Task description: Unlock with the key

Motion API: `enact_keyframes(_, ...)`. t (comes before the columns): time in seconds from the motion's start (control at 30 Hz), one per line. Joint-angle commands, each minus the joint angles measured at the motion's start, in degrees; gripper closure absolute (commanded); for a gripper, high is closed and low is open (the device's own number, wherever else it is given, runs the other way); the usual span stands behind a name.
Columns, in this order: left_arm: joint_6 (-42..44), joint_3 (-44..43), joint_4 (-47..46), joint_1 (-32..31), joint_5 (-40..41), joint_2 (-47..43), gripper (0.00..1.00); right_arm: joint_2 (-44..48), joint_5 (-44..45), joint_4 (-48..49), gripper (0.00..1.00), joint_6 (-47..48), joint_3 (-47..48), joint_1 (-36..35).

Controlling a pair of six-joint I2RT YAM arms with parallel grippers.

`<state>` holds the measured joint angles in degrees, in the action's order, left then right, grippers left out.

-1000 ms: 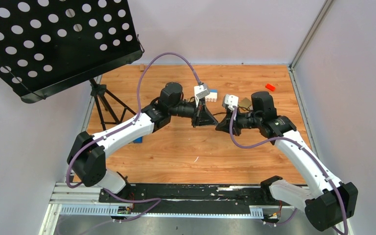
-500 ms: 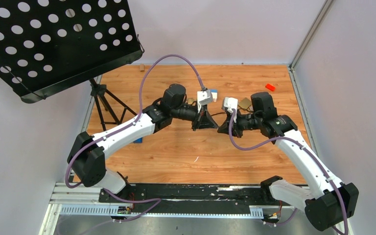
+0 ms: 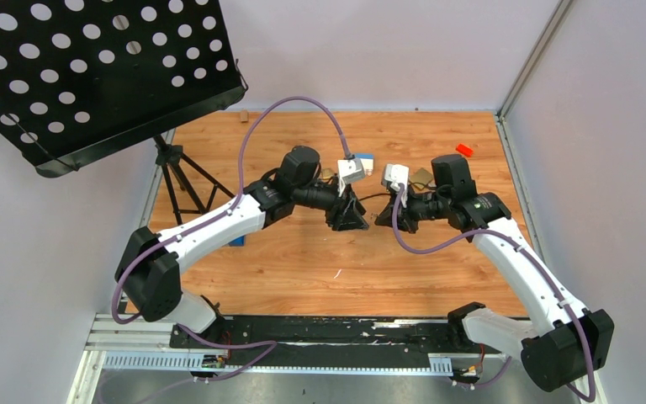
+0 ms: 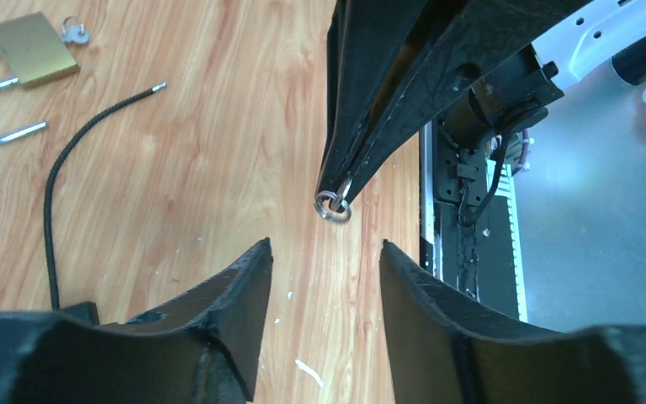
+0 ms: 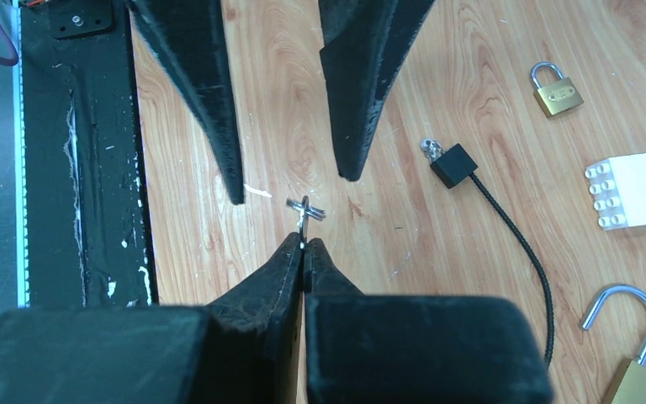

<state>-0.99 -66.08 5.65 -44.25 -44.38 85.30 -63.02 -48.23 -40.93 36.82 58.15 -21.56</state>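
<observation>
pinches the key (image 5: 303, 229) edge-on in the right tool (image 5: 304, 246), pads pressed together, with a small split ring (image 5: 306, 209) sticking out past the tip. faces the key with the left tool (image 4: 326, 252), spread and empty, one finger either side, touching nothing. holds the key off the wooden desk (image 5: 404, 76). beyond the key: black cable (image 5: 505, 223), small shut brass padlock (image 5: 558, 94), white-and-blue brick (image 5: 635, 200), larger brass padlock (image 4: 29, 49) with shackle open.

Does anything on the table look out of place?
The large brass padlock, top left in the left wrist view, lies with its shackle swung open, and the black cable has its tip lying loose. Nothing looks spilled.
</observation>
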Motion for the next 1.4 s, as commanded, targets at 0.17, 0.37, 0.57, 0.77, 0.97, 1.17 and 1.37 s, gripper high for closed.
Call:
enact_keyframes(0.17,5.9,-5.8,4.6,0.2,-0.8,-2.1,0.34,0.7,-1.5,0.5,1.0,1.9,0.9,0.3)
enact_keyframes(0.37,3.2,-8.4,3.5,0.1,-2.9,0.3,0.34,0.9,-2.2,1.2,1.0,1.5,-0.2,0.3)
enact_keyframes(0.57,0.3,-10.1,2.3,-0.9,-2.7,3.1,0.38,0.9,-2.3,1.7,1.0,1.2,-0.6,0.3)
enact_keyframes(0.77,-0.8,-12.2,2.7,-1.2,-2.8,5.8,0.45,1.1,-2.4,2.0,1.0,1.2,-1.1,0.3)
enact_keyframes(0.97,-0.6,-12.6,3.4,-1.5,-3.3,6.9,0.58,1.4,-2.2,2.3,1.0,1.1,-1.5,0.3)
enact_keyframes(1.17,0.7,-12.0,4.4,-1.6,-4.2,7.0,0.65,1.6,-2.0,3.0,1.0,0.4,-1.6,0.3)
enact_keyframes(1.37,2.2,-11.9,5.6,-1.7,-5.3,7.0,0.7,1.5,-1.9,3.2,1.0,-0.2,-1.6,0.3)
